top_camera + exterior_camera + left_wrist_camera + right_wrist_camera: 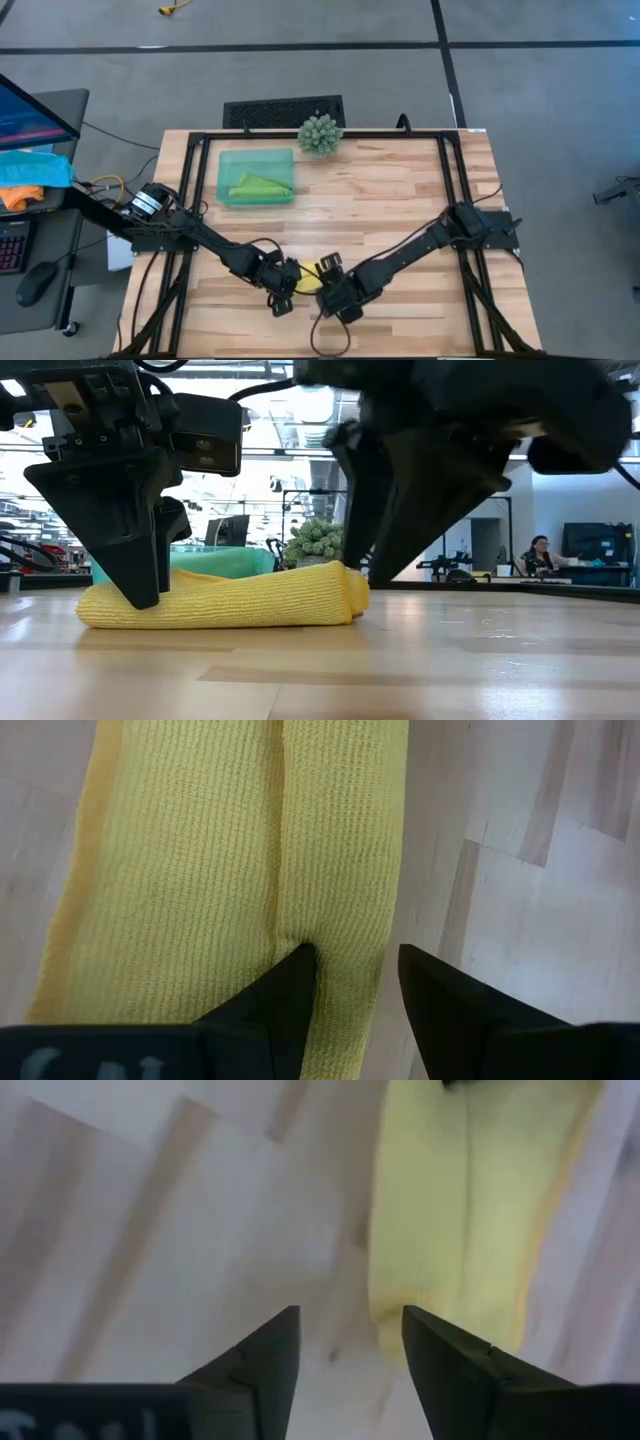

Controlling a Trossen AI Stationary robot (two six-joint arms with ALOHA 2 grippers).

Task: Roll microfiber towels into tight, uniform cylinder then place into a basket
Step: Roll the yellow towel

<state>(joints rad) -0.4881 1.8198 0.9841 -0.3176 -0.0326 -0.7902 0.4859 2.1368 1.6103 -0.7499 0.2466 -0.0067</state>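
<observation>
The bright yellow towel [220,600] lies rolled into a flat bundle on the table near its front edge; it also shows in the high view [311,278]. My left gripper [355,970] is down on the bundle's left end [110,605], part open around a fold of it. My right gripper [350,1325] is open and empty, just above the table at the bundle's right end [400,1315]. The leaf green towel [258,186] lies bundled inside the teal basket [226,160] at the far left. My left gripper straddles one rolled fold of the yellow towel [350,925] with its two fingers, near the bundle's left end. One fingertip [295,975] digs into the crease between two folds; the other [425,975] stands outside the bundle's edge. The fingers point down. The towel lies on the table.
A spiky green ball plant [320,135] stands at the table's far edge, right of the basket. Bare wood [400,190] stretches between the basket and my grippers. A desk with a screen, keyboard and mouse [35,280] stands left of the table.
</observation>
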